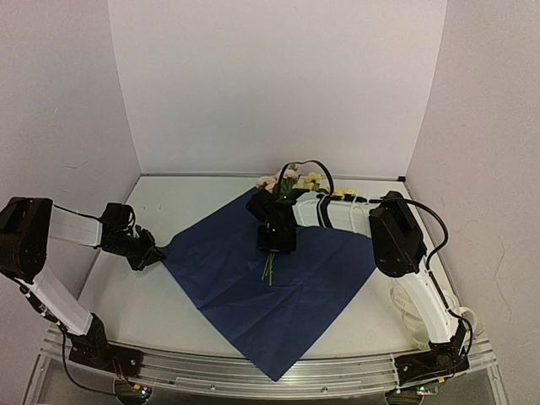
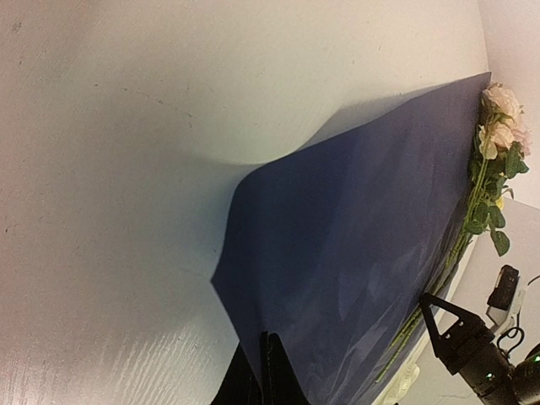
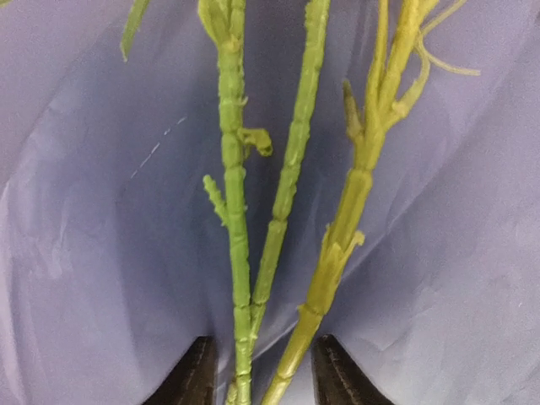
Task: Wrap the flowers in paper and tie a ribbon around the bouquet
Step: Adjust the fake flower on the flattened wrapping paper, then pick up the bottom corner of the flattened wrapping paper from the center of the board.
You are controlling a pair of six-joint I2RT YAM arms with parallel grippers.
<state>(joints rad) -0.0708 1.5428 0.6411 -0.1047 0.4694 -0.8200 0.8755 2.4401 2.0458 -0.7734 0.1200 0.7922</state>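
right pincer (image 3: 261,371): jaws partly apart, straddling the lower stems. A sliver of gap shows on each side, so it appears to clamp nothing.
left pincer (image 2: 257,371): closed tight on the paper's left corner, which is held a little off the surface (image 1: 169,325).
flowers (image 1: 272,268): stems run between the right pincer's jaws and out on its near side. The blossoms lie past its far side, at the sheet's far corner.
paper (image 1: 253,295): spread as a diamond under the right pincer, with its left corner in the left pincer.
ribbon (image 1: 402,305): pale loops by the right arm's base, well apart from both pincers. This is likely the ribbon, but it is too small to be sure.
risk 1: if the right pincer lifts crooked, a jaw could snag a stem and drag the sprigs askew.
risk 2: if the left pincer folds its corner over now, the sheet would hit the right pincer, which sits in the fold's path.
risk 3: a hard pull on the pinched corner could slide the sheet and roll the loose stems off line.
in the way: the right arm, which lies across the sheet's right half.
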